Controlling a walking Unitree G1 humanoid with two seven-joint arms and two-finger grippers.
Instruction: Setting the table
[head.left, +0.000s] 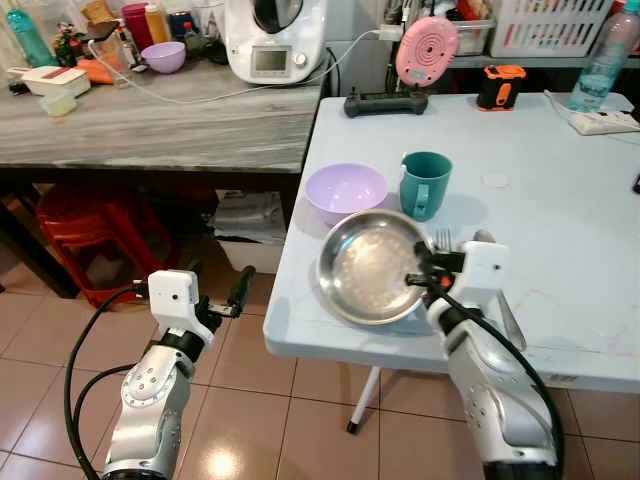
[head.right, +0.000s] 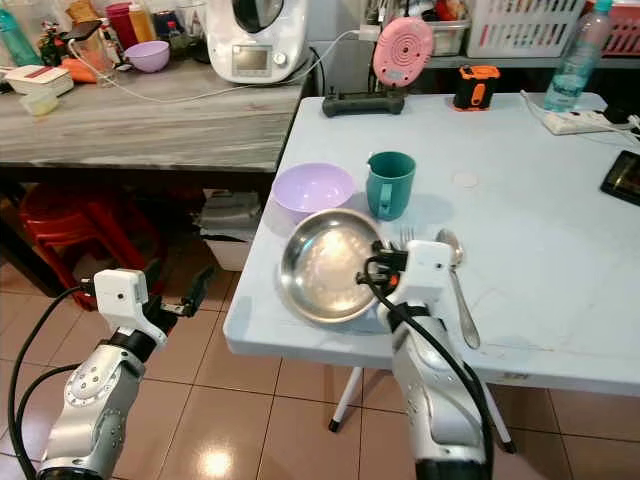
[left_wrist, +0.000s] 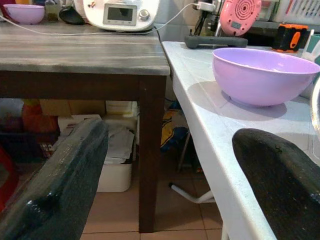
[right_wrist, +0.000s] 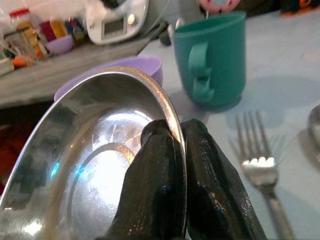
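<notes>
My right gripper (head.left: 420, 272) is shut on the right rim of a steel plate (head.left: 368, 266), which tilts above the light blue table (head.left: 560, 200) near its front left corner. The wrist view confirms both fingers (right_wrist: 150, 175) pinching the plate (right_wrist: 90, 165). Behind the plate stand a lilac bowl (head.left: 345, 190) and a teal mug (head.left: 425, 182). A fork (right_wrist: 262, 160) and a spoon (head.right: 455, 275) lie on the table just right of the plate. My left gripper (head.left: 228, 298) hangs open over the floor, left of the table, with nothing between its fingers (left_wrist: 55, 185).
A grey wooden counter (head.left: 150, 125) stands to the left with a kitchen machine (head.left: 272, 38) and a second lilac bowl (head.left: 163, 56). At the table's back are a pink round device (head.left: 426, 48), an orange tape measure (head.left: 500, 86), a water bottle (head.left: 602, 62) and a power strip (head.left: 605, 121). Red stools (head.left: 85, 235) sit under the counter.
</notes>
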